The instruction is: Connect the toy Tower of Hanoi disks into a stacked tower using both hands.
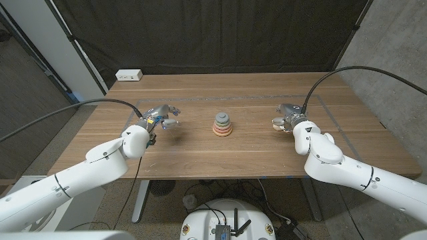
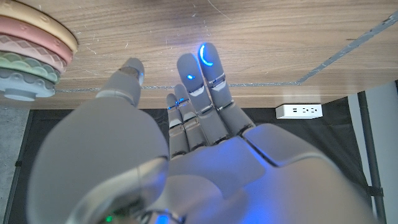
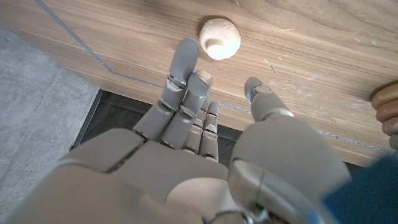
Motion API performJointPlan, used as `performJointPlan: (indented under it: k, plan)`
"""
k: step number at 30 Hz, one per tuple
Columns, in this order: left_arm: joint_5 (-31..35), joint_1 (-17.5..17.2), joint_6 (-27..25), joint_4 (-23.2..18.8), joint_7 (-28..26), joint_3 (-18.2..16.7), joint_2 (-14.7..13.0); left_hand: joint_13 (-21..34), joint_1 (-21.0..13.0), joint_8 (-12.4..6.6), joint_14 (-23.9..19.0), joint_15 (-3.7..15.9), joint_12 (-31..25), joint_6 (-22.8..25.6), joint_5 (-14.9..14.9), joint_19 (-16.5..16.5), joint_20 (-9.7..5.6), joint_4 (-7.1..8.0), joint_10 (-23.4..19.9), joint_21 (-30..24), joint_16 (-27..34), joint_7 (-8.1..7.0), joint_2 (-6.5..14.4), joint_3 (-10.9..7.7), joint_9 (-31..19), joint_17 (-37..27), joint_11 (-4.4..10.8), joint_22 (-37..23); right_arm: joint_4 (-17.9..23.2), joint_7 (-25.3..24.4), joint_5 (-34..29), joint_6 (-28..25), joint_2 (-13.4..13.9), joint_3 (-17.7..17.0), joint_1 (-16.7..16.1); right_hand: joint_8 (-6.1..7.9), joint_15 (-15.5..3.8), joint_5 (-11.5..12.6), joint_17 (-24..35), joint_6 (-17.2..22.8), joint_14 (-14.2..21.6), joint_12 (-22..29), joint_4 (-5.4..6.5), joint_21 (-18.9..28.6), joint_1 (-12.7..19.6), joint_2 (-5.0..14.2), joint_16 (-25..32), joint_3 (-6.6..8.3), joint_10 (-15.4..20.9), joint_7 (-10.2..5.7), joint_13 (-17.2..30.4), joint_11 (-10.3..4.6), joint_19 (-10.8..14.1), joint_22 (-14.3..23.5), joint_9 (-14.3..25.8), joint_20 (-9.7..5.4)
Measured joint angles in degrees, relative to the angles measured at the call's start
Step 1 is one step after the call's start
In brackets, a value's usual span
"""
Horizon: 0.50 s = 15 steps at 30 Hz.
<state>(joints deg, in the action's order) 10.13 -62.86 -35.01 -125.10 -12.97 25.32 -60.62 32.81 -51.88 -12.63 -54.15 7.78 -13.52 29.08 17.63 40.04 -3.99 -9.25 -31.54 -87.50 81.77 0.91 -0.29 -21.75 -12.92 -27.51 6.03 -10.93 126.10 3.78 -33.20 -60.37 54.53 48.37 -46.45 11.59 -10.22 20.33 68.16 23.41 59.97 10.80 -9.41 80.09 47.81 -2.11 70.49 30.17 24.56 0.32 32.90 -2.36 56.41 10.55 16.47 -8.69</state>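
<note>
Head view, nearest the camera: two white arms enter from the bottom corners. The left hand (image 1: pixel 160 117) hovers over the wooden table (image 1: pixel 200 157), fingers apart, holding nothing. The right hand (image 1: pixel 288 117) sits over the table's right part, likewise unladen, fingers loosely spread, with a small cream cap piece (image 1: pixel 277 123) just beside it.

Midway between the hands stands the stacked tower of disks (image 1: pixel 223 125), upright on the tabletop and well apart from both hands; its layers run from a broad yellow-orange base through green to a grey top.

Farther back, a white power strip (image 1: pixel 129 75) lies at the table's far left edge, before a dark curtain (image 1: pixel 213 33).

Left wrist view: the left hand's fingers (image 2: pixel 208 81) extend straight, with blue light on the fingertips; the tower (image 2: pixel 31 53) appears at the frame's corner, showing scalloped disk rims that the head view does not resolve. The power strip (image 2: pixel 300 111) shows too.

Right wrist view: the cap piece (image 3: pixel 219 38) is a round, domed knob lying on the table just beyond the extended fingers (image 3: pixel 181 68), untouched.
</note>
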Motion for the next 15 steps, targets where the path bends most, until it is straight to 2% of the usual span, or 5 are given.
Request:
performJointPlan:
  k: [4, 15]
  plan:
    - [-0.23, 0.16, 0.02, 0.06, 0.09, 0.0, -0.09, 0.0, 0.0, 0.0, 0.0, 0.0, 0.0, 0.0, 0.0, 0.0, 0.0, 0.0, 0.0, 0.0, 0.0, 0.0, 0.0, 0.0, 0.0, 0.0, 0.0, 0.0, -0.86, 0.37, -0.19, -0.47, -0.15, 0.97, 0.8, 0.0, 0.2, -0.21, -0.27, -0.31, -0.2, 0.0, -0.16, -0.22, 0.01, 0.0, -0.44, -0.16, -0.33, -0.31, -0.26, -0.31, -0.22, 0.0, 0.0, 0.22]
    - [-0.69, 0.17, -0.07, 0.12, 0.23, 0.0, -0.38, -0.01, 0.3, 0.44, 0.0, 0.0, 0.43, 0.0, 0.0, 0.0, 0.0, 0.17, 0.0, 0.0, 0.0, 0.0, 0.3, -0.17, 0.01, 0.0, 0.0, -0.01, -2.88, 1.8, -0.66, -1.53, -0.94, 3.11, 2.81, 0.0, 0.4, -0.85, -0.97, -0.93, -0.81, 0.0, -0.07, -0.22, -0.36, -0.38, -1.38, -1.03, -0.62, -0.3, -0.54, -0.01, -0.73, 0.0, -0.5, 0.32]
